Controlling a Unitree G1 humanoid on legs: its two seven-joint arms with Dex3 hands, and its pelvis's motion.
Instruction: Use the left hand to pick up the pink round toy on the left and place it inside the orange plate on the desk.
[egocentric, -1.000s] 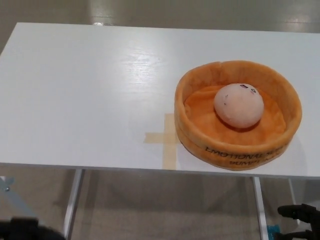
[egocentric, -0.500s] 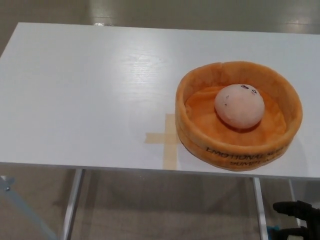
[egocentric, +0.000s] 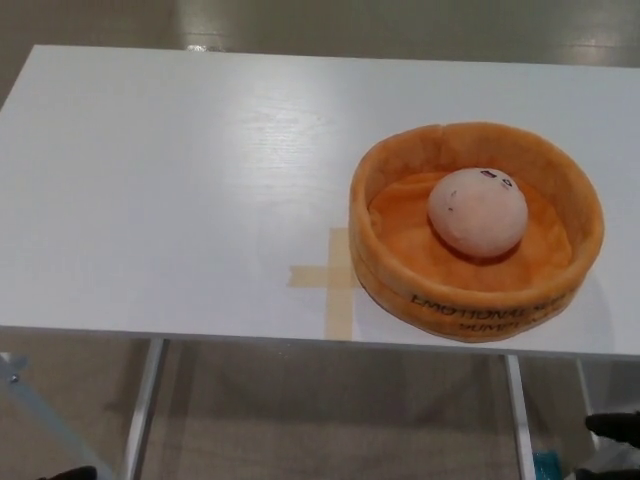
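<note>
Pink round toy (egocentric: 478, 211) rests inside the orange plate (egocentric: 400, 270) on the white desk (egocentric: 180, 190), beside a tape cross (egocentric: 335, 277). Right hand (egocentric: 615, 427) — two dark fingers show apart at the lower right corner; nothing is between them.

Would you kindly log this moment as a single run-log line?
pink round toy: inside orange plate | plate: on white desk, beside tape cross | right hand: low, below desk edge | left hand: barely visible
</note>
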